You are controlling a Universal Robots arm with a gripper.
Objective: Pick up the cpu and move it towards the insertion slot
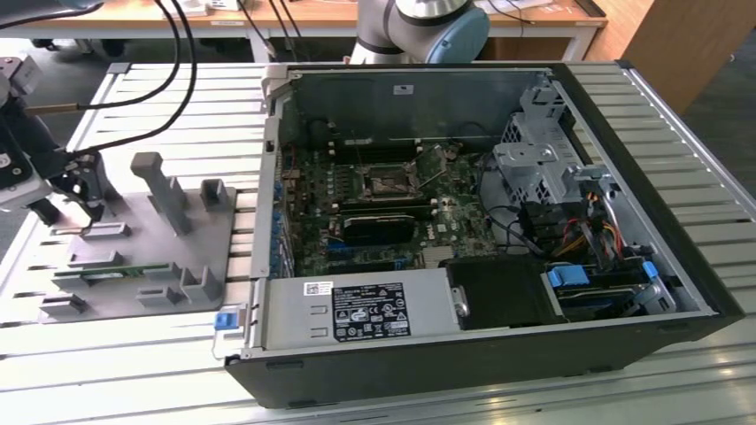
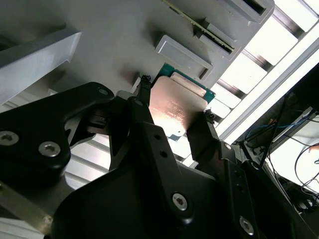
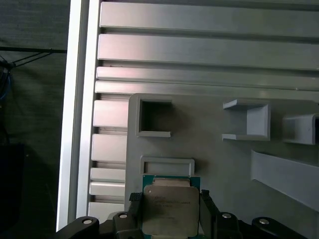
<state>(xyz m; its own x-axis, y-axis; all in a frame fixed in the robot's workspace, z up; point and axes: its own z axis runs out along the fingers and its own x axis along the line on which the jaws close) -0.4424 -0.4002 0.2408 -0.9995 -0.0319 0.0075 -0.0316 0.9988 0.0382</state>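
Note:
The cpu (image 3: 171,209) is a flat square chip with a silver top and a green edge. It sits between the two black fingers of my gripper (image 3: 169,197), which press on its opposite sides. In the second wrist view the cpu (image 2: 174,107) hangs just over the grey fixture, with the gripper (image 2: 176,100) shut on it. In the exterior view the gripper (image 1: 85,202) is at the far left, over the fixture's left end. The insertion slot (image 1: 387,183) is a square socket with a dark centre on the motherboard inside the open computer case, well to the exterior view's right of the gripper.
The grey plastic fixture (image 1: 189,257) has upright posts and recesses and holds a green memory stick (image 1: 112,273). The open computer case (image 1: 473,221) has high walls, a long black card (image 1: 378,226), a power supply (image 1: 360,312) and cables. All stand on a slatted metal table (image 1: 154,97).

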